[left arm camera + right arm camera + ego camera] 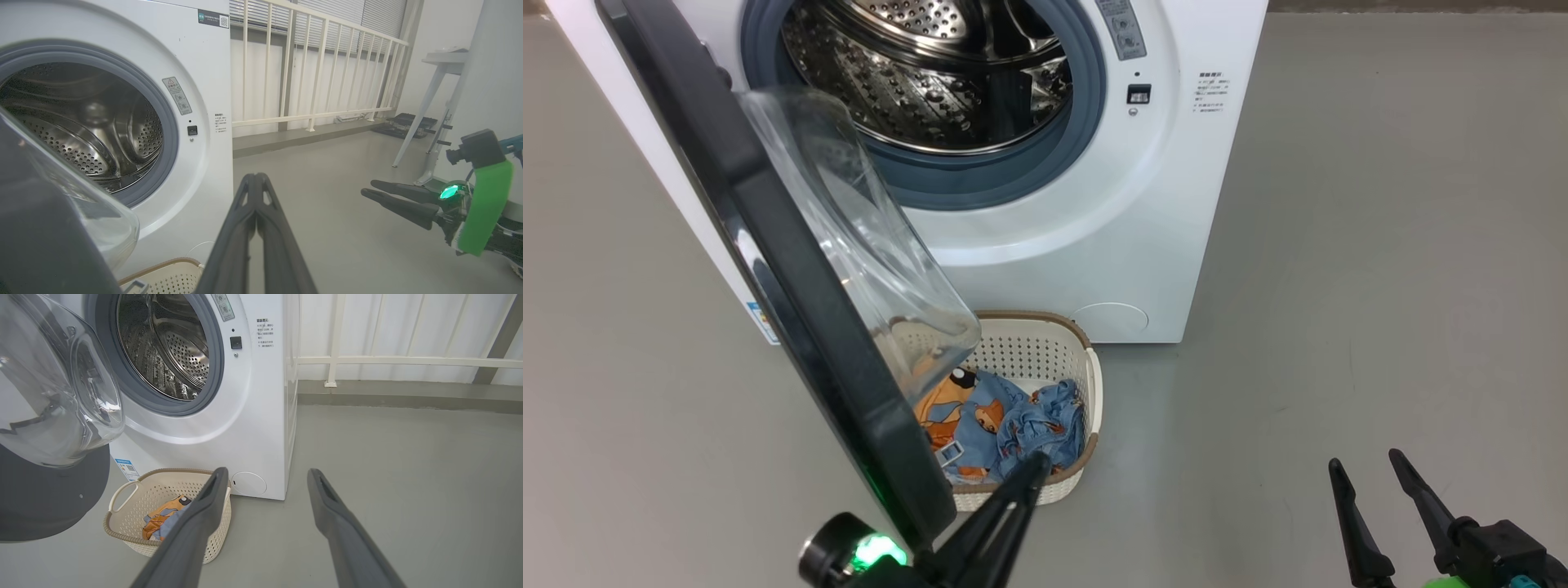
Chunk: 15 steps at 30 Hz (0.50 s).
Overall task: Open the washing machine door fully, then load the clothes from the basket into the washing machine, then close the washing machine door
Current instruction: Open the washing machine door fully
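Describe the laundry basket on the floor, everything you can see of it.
The basket is a small cream-white plastic tub, rectangular with rounded corners, its walls perforated with small holes, topped by a brown woven-look rim; a loop handle shows at one end. It stands upright on the grey floor just before the washing machine; contact is unclear. The clothes, blue with orange print, lie crumpled inside, below the rim. The open washing machine door hangs over its left part.

Washing machine door open, steel drum beyond, left gripper (fingers pressed together)
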### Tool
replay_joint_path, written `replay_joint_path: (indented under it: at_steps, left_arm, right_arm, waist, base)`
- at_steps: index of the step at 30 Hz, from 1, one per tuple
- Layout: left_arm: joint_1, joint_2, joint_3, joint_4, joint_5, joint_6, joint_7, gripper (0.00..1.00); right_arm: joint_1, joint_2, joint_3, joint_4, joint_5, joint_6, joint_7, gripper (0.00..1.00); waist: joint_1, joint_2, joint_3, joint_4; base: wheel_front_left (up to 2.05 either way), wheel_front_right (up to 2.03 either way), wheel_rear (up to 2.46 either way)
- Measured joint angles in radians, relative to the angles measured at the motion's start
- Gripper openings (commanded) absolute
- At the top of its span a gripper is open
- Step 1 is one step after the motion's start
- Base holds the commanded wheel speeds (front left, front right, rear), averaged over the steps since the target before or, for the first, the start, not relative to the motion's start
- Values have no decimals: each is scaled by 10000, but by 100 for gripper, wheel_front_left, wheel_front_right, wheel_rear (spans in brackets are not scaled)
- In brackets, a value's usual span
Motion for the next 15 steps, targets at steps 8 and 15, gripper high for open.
replay_joint_path:
  at_steps: [8, 15]
  left_arm:
    - [-14, -161, 677, 869, -84, 88, 2, 0]
    - [-61, -295, 909, 1358, -90, 88, 10, 0]
  right_arm:
    - [-105, 0, 38, 54, 13, 0, 0, 100]
    - [-206, -17, 52, 69, 33, 0, 0, 100]
  waist:
    - [0, -1, 49, -23]
    - [0, 0, 142, -51]
  base:
    - [0, 0, 0]
    - [0, 0, 0]
